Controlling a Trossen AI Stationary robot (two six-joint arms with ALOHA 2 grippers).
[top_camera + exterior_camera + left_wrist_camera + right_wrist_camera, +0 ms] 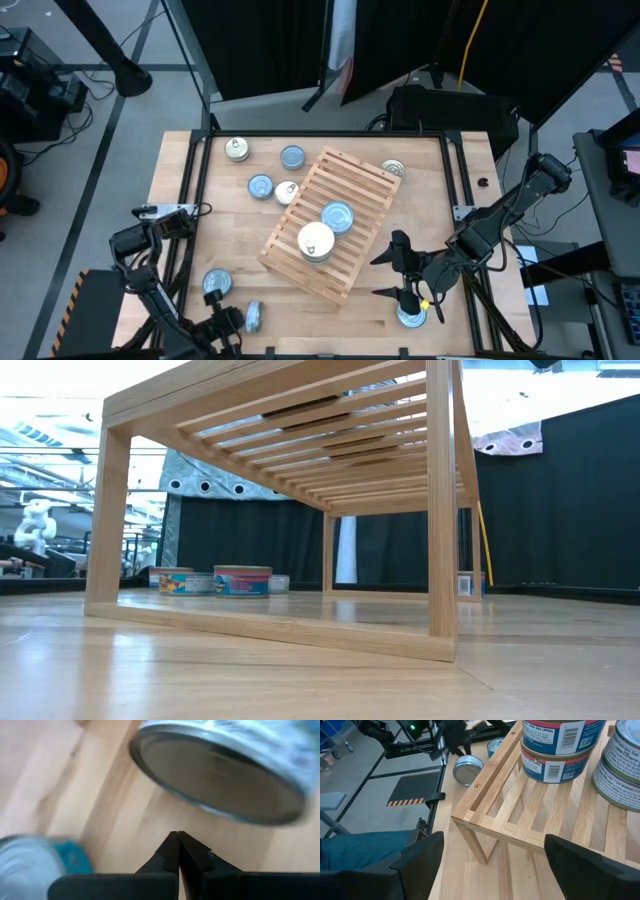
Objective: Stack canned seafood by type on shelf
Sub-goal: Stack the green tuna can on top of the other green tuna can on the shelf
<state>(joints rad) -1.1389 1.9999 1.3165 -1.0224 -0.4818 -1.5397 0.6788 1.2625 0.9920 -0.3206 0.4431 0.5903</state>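
Left gripper: the left gripper [232,320] sits at the near edge of the table, left of centre, its fingers [172,851] pressed together with nothing between them.
Tipped tin: a tin on its side [254,317] lies just beside that gripper, its silver bottom [215,780] facing the left wrist camera.
Near blue tin: a blue-topped tin [215,284] stands flat on the tabletop [225,215], a little farther in and left of the tipped one.
Right gripper: the right gripper [395,270] hovers near the table's near right corner, just off the near right end of the shelf, jaws spread wide and holding nothing; its fingers [420,851] frame the shelf corner in the right wrist view.
Tin under right arm: another blue-topped tin [411,317] rests on the tabletop just nearer than the right gripper.
Shelf: the slatted light-wood shelf [350,180] stands diagonally at the middle of the table.
Stacks on shelf: a white-topped stack [316,241] and a blue-topped stack [337,216] stand touching on the slats; the right wrist view shows the first as two tins high [559,747].
Mid-table tins: a blue tin [260,187] and a white pull-tab tin [287,192] sit side by side just left of the shelf.
Far tins: a blue tin [292,157] and a white-topped tin [237,150] stand toward the far left; a silver pull-tab tin [394,169] sits by the shelf's far right corner.
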